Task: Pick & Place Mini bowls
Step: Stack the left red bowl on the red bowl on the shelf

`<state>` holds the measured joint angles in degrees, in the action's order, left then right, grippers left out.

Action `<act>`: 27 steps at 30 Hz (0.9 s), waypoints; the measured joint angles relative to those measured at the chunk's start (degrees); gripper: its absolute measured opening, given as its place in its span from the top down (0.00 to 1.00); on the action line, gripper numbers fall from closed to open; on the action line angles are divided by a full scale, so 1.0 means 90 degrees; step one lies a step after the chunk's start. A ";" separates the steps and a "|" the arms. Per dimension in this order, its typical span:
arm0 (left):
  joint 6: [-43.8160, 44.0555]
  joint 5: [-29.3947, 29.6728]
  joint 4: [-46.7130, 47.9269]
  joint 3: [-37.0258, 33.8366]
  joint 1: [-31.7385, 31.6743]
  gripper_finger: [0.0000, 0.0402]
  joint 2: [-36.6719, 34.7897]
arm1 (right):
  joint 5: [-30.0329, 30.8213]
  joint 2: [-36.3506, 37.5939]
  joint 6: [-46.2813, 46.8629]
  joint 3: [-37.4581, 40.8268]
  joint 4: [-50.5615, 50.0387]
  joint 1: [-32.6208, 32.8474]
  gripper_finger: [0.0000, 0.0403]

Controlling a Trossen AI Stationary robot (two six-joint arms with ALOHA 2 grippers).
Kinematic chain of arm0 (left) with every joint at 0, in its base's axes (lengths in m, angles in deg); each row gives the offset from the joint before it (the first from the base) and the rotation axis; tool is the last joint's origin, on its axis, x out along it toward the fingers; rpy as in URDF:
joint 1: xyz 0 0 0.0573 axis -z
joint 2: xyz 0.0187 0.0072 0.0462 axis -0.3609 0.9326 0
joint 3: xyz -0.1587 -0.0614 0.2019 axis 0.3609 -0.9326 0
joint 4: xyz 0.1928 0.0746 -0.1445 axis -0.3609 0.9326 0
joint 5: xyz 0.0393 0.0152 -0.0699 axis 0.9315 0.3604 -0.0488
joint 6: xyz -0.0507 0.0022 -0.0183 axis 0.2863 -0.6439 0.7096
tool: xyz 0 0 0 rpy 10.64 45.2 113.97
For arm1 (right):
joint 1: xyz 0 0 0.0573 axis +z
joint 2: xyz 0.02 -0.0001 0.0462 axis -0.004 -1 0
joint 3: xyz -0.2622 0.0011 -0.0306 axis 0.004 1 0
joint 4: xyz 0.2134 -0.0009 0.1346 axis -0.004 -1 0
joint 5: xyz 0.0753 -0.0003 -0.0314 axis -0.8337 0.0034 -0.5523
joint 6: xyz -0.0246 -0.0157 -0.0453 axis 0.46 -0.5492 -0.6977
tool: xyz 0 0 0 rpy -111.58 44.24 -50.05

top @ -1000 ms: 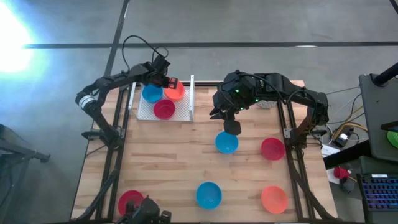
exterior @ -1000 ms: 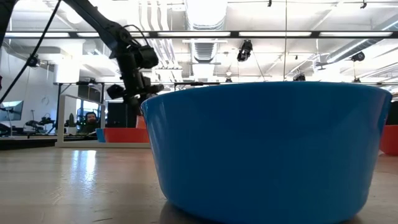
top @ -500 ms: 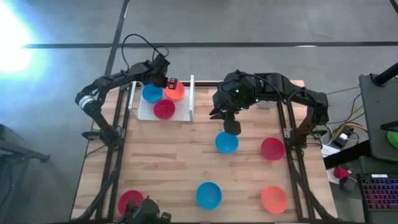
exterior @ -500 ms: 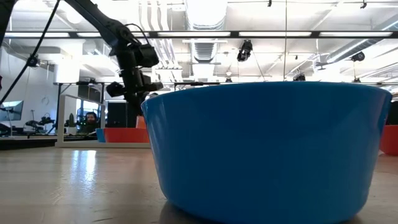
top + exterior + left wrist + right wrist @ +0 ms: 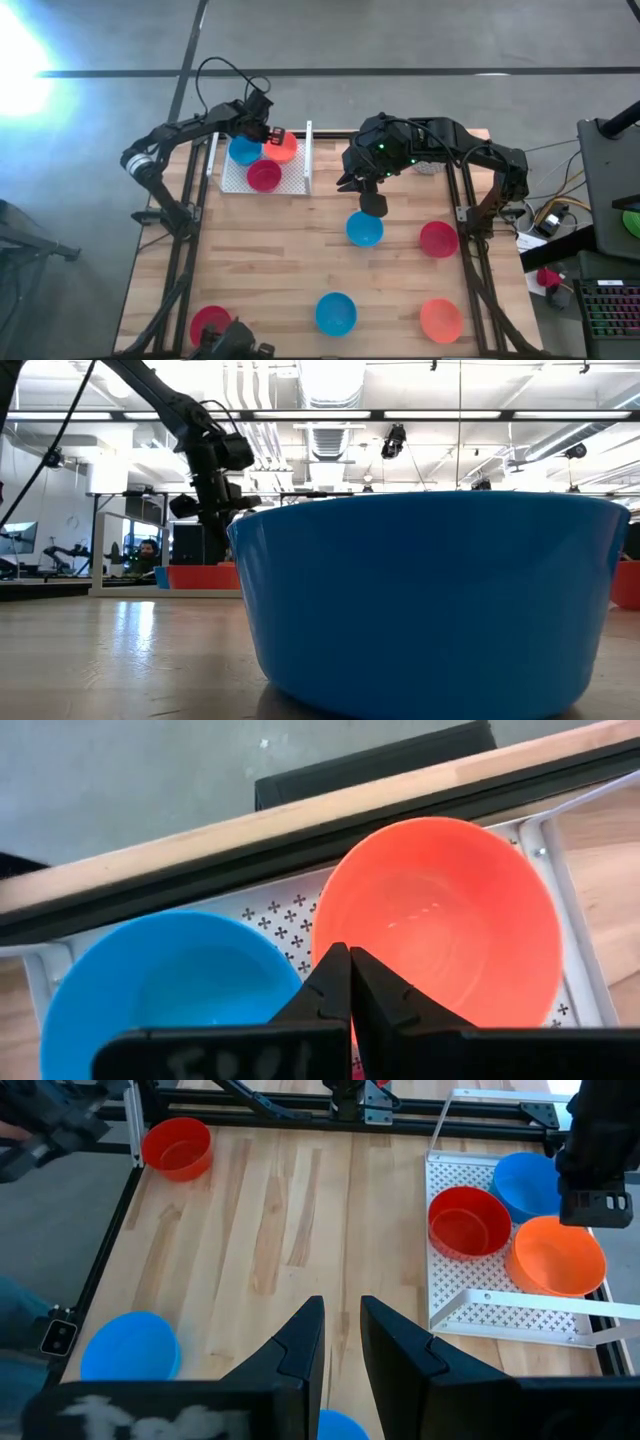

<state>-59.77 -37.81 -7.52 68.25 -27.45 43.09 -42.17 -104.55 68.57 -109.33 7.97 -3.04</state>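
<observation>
Above the white perforated tray (image 5: 232, 183) at the worktop's (image 5: 300, 260) far left, the left gripper (image 5: 349, 982) hangs with fingers pressed together, empty, over a blue bowl (image 5: 165, 982), an orange bowl (image 5: 440, 920) and a red bowl (image 5: 264, 175). The right gripper (image 5: 342, 1335), fingers slightly parted and holding nothing, hovers just beyond another blue bowl (image 5: 364, 229); it should straddle one rim wall before closing.

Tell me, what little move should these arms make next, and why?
Probably the left gripper should open and reach down into the white perforated tray. Its jaws are shut and empty above the orange plastic mini bowl, which sits in the tray beside a blue plastic mini bowl and a red one. The right gripper hangs just beside a blue bowl on the wooden table, likely the next pick.
</observation>
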 joint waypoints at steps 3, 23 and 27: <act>-0.0146 0.0005 0.0006 0.0057 0.0099 1.00 -0.0380 | 0.0001 0.0000 0.0000 0.0000 -0.0002 0.0000 0.84; 0.0284 0.1314 0.2584 0.0072 0.3405 1.00 -0.3240 | 0.0001 0.0000 0.0022 0.0000 -0.0007 -0.0002 0.84; 0.0766 0.1317 0.2972 0.0070 0.4254 1.00 -0.3329 | 0.0001 0.0000 -0.0002 0.0000 -0.0007 -0.0002 0.84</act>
<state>-52.88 -25.96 19.22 68.88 10.84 13.14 -42.16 -104.55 68.55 -109.33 7.91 -3.06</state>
